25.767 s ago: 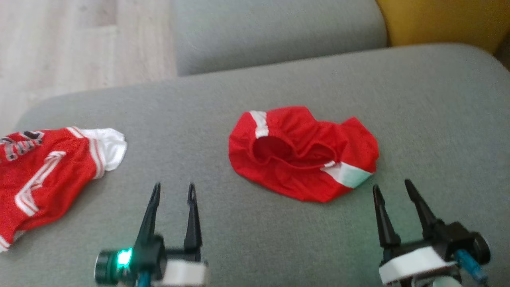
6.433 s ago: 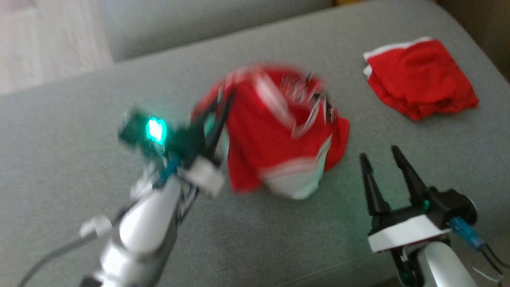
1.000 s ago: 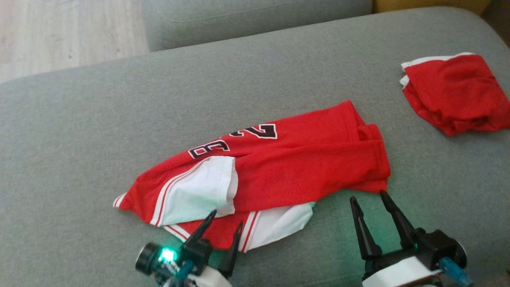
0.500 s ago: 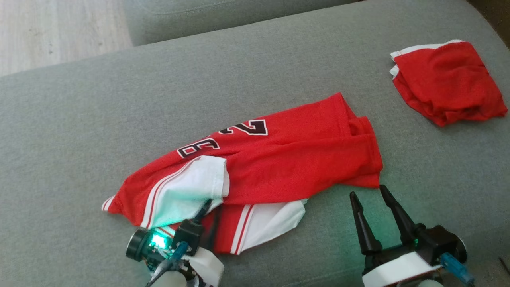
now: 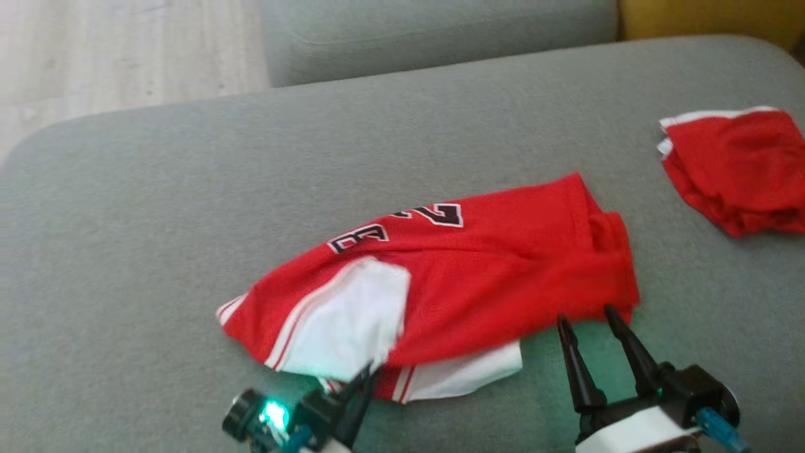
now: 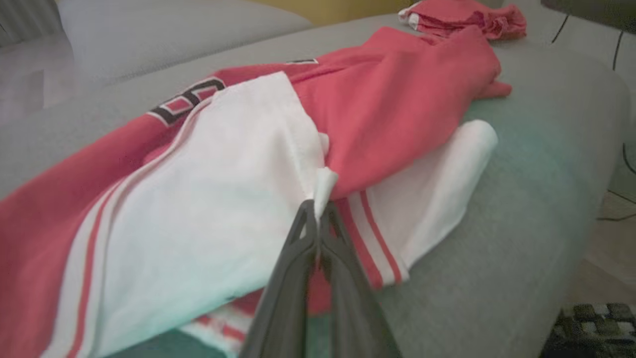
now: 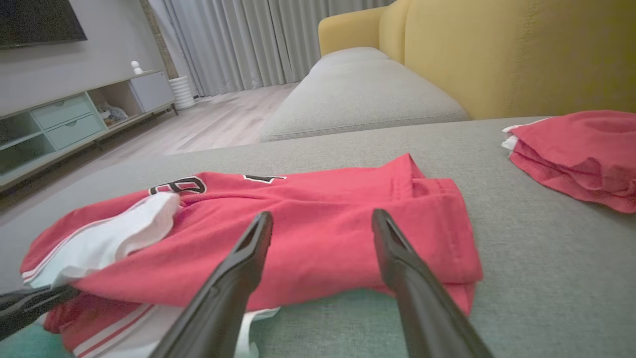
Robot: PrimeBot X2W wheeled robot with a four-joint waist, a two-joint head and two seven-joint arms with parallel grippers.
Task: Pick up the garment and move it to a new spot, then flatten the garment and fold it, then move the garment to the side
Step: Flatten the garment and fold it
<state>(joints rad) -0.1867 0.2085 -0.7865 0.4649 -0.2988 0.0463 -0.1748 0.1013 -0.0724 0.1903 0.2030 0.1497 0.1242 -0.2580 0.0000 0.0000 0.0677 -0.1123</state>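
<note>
A wide grey fabric sofa cushion (image 5: 157, 207) carries everything, with a yellow upholstered backrest (image 7: 521, 54) rising behind it. The crumpled red mesh jersey (image 5: 490, 277), with white side panels and black numbers, lies across the middle of the cushion, loosely doubled over, its striped white edge nearest the robot. A smaller folded red garment (image 5: 742, 170) with white trim sits well apart at the far right. The right gripper (image 5: 585, 314) is just at the jersey's near right edge, its jaws spread wide and empty. The left gripper (image 6: 316, 211) has its jaws pinched together on a small white corner (image 6: 325, 181) of the jersey.
</note>
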